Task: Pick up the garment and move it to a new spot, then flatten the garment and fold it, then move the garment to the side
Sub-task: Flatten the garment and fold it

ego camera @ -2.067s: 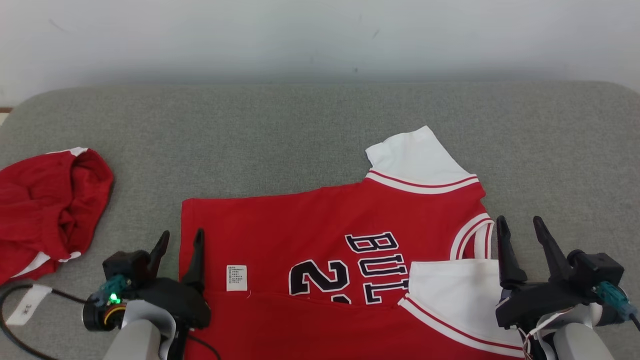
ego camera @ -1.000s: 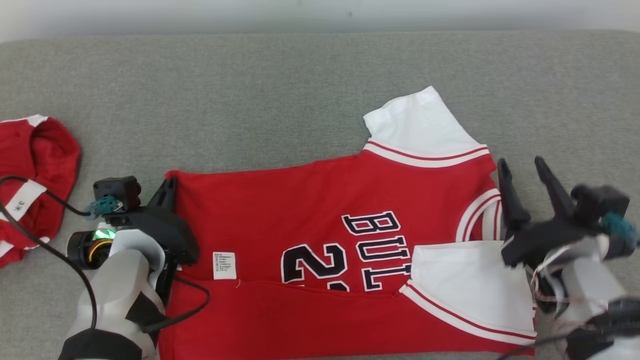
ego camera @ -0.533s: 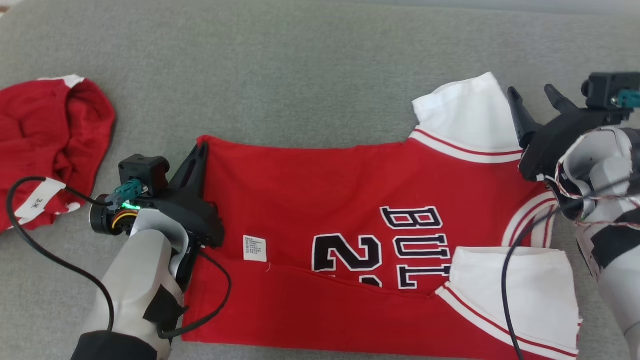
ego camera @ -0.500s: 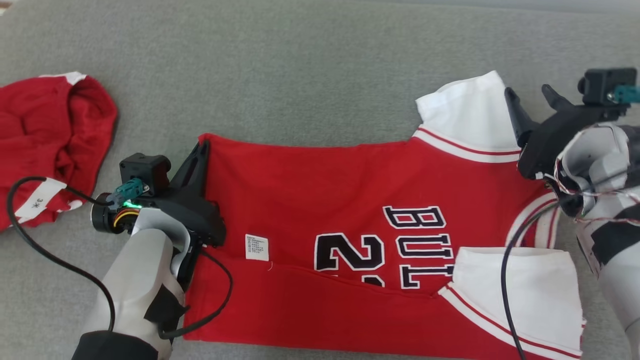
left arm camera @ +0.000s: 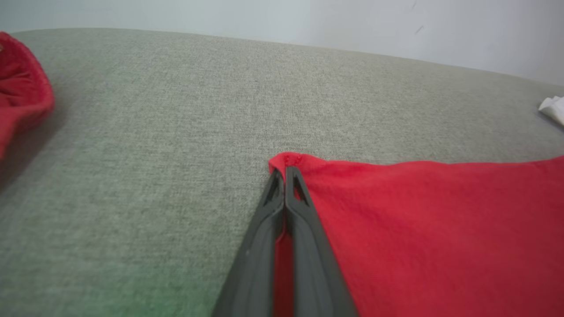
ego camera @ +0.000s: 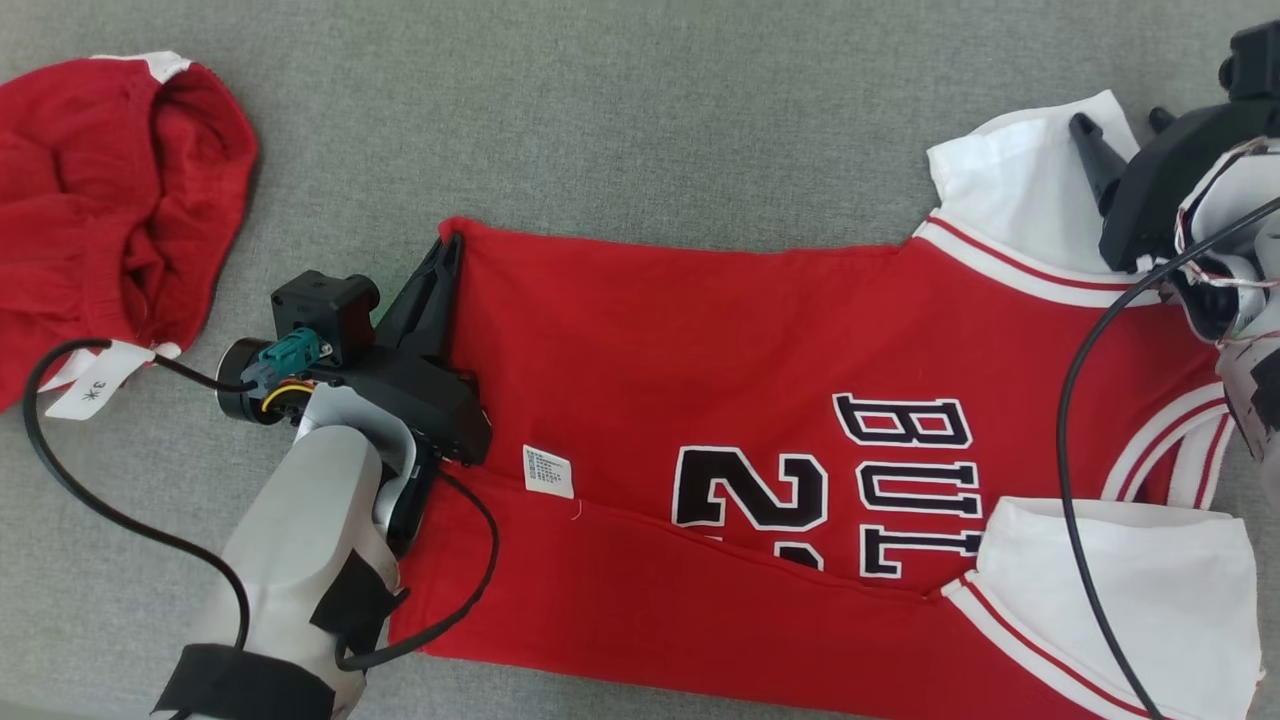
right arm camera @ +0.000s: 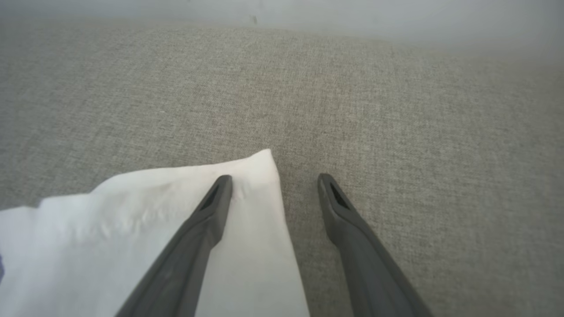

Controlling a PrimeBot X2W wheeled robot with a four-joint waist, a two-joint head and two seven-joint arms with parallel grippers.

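Note:
The garment (ego camera: 720,340) is a red jersey with white sleeves and black lettering, lying flat on the grey padded surface with its near part folded over. My left gripper (ego camera: 448,250) is shut on the garment's far hem corner (left arm camera: 286,159), and red cloth shows between its fingers (left arm camera: 304,229). My right gripper (ego camera: 1118,120) stands open over the far white sleeve (ego camera: 1010,190). In the right wrist view one of its fingers (right arm camera: 211,207) lies over the sleeve (right arm camera: 132,229) and the other over bare surface, so the right gripper (right arm camera: 274,179) straddles the sleeve's corner.
A second red garment (ego camera: 110,190) lies crumpled at the far left with white trim (ego camera: 90,385), also seen in the left wrist view (left arm camera: 17,92). Black cables trail from both wrists. Grey surface (ego camera: 620,120) stretches beyond the jersey.
The head camera has tilted down and shifted. My left gripper has closed on the hem corner and stays there. My right gripper has moved from beside the collar up to the far sleeve.

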